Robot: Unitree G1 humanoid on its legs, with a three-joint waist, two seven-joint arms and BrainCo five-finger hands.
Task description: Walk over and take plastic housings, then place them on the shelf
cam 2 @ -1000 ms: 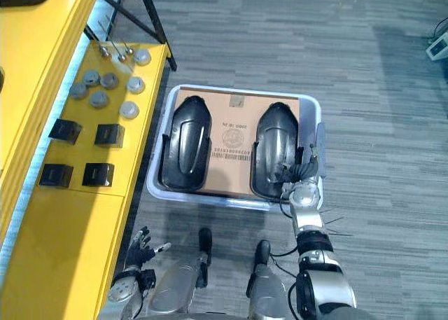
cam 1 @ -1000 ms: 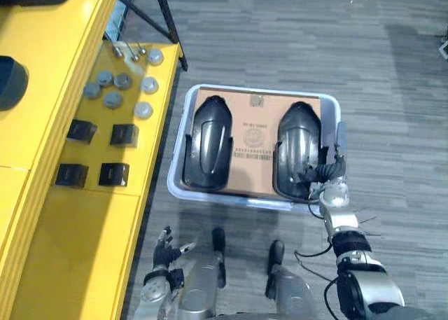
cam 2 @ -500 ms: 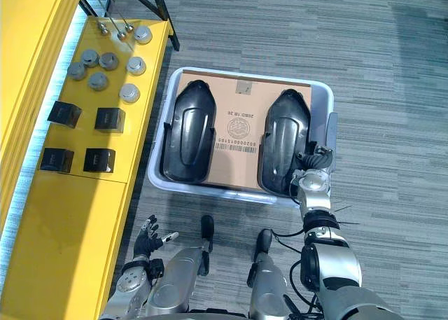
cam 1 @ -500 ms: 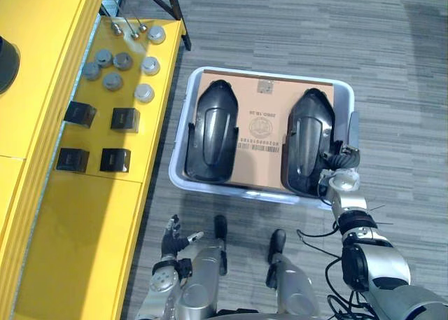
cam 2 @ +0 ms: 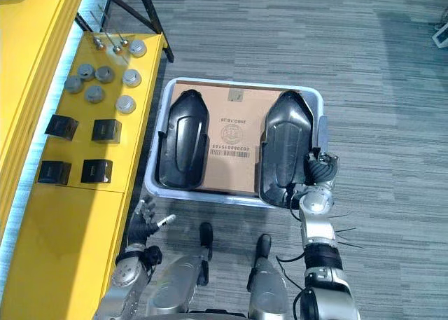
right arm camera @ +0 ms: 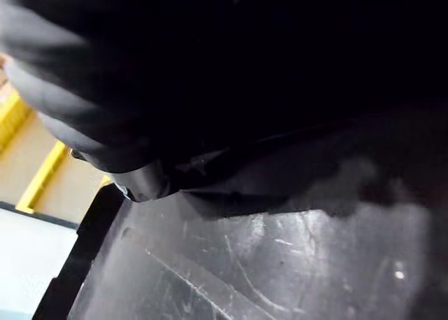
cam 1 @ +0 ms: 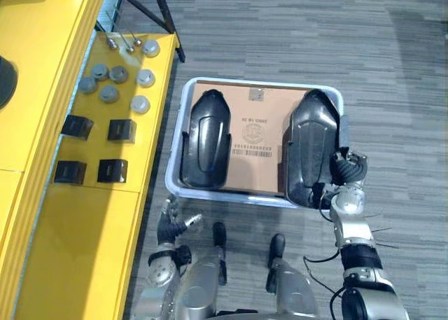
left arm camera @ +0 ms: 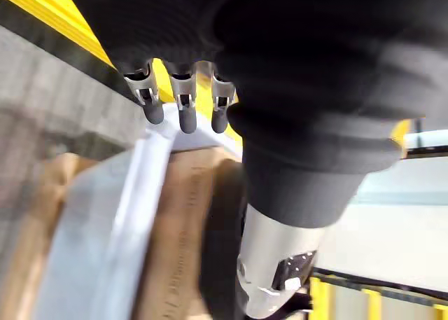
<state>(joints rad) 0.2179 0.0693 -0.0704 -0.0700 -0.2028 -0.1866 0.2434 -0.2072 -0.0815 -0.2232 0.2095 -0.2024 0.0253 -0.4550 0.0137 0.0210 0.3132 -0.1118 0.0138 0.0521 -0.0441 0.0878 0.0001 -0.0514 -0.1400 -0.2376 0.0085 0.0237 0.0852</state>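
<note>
One housing clasped at near end by right hand, left hand fingers spread

Grey discs, black blocks, cardboard sheet

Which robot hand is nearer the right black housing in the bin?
Right. The right robot hand touches that housing at its right edge; the left robot hand is outside the bin, off its near-left corner.

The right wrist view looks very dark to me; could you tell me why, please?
Right wrist view: the dark cover of the right robot hand and the black housing crowd the lens, though the housing's lit, scratched surface shows below; left eye view: evenly lit.
</note>
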